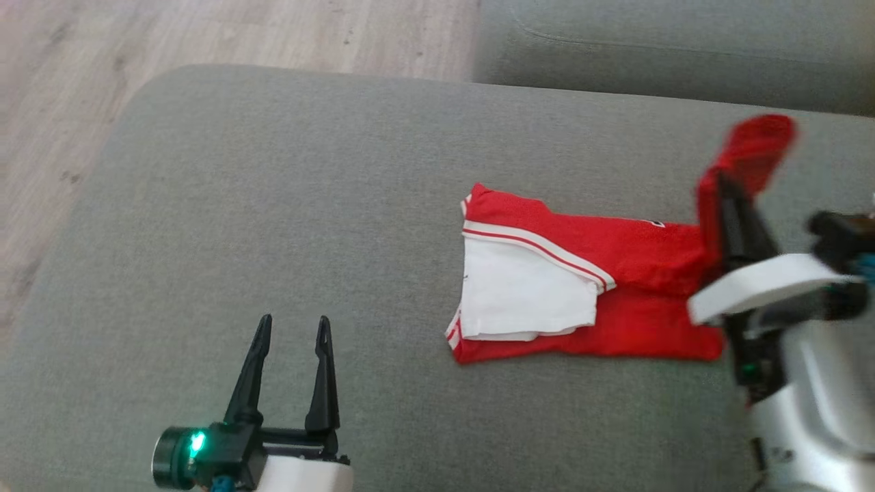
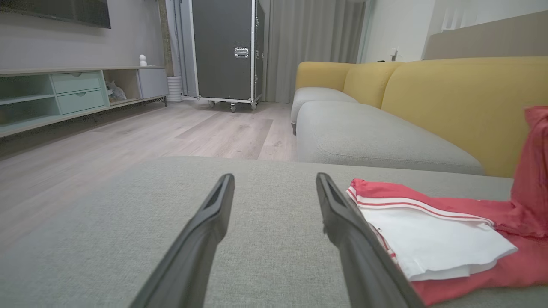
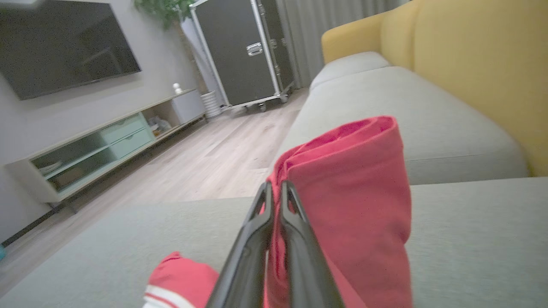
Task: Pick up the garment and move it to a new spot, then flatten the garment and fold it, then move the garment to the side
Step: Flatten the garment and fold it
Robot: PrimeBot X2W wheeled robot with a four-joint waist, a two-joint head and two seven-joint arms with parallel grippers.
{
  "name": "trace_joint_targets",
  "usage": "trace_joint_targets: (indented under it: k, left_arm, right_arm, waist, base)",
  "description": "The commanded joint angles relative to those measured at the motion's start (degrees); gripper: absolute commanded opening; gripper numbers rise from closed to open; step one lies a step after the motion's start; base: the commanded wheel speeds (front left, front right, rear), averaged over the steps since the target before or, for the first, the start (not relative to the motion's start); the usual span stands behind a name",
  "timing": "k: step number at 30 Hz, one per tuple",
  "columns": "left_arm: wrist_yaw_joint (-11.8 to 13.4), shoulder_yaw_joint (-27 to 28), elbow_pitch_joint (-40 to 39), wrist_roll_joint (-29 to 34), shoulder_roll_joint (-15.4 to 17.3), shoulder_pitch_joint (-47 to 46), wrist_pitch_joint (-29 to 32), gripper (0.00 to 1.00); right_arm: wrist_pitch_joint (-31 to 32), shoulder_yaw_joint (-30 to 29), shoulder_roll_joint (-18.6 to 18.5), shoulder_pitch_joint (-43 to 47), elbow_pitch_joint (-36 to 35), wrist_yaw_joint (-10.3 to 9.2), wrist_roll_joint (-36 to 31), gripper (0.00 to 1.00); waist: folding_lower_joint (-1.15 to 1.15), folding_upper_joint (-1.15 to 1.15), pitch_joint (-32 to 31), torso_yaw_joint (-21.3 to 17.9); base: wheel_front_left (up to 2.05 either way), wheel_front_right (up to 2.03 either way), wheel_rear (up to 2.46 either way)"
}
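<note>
The garment [image 1: 636, 256], a red piece with a white panel and striped trim, lay on the grey sofa cushion [image 1: 273, 205], to the right of centre in the head view. Its right end stood clear of the cushion, hanging as a folded flap from the right hand [image 3: 276, 188], whose fingers were pressed together on a pinch of the red fabric. The left hand [image 1: 294, 321] was set low over the cushion with its fingers wide apart and nothing between them. The fabric was judged to be light, soft and limp: no stiffness could be expected, and any part not held would droop and crease. It was judged not fragile, though a thin pinch might slip under pull. A hold was best taken at a hem or corner, where the cloth is doubled. For flattening, two spaced holds along one edge were judged preferable to a single pinch in mid-cloth.
</note>
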Motion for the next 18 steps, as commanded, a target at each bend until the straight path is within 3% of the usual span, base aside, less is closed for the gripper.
trace_joint_targets:
  k: [1, 8, 18]
  left_arm:
    - [0.0, 1.8, -1.4, -0.3, -0.3, -1.3, -0.5, 1.00]
    - [0.3, 1.0, -1.2, -1.0, -0.4, -1.4, -0.5, 1.00]
    - [1.0, -0.2, -1.0, -1.9, -0.4, -1.8, -0.5, 1.00]
  right_arm:
    - [1.0, 2.6, 1.0, -1.0, -3.3, -0.04, -0.9, 0.00]
    - [4.3, 10.8, 5.0, 0.0, -5.3, -0.04, -1.6, 0.00]
    - [4.9, 21.6, 6.2, 0.0, -0.1, -0.04, -0.7, 0.00]
  waist:
    - [0.00, 0.00, -0.1, 1.0]
    - [0.00, 0.00, 0.1, 4.0]
    - [0.00, 0.00, 1.1, 6.0]
  base:
    - [0.00, 0.00, 0.00]
    - [0.00, 0.00, 0.00]
    - [0.00, 0.00, 0.00]
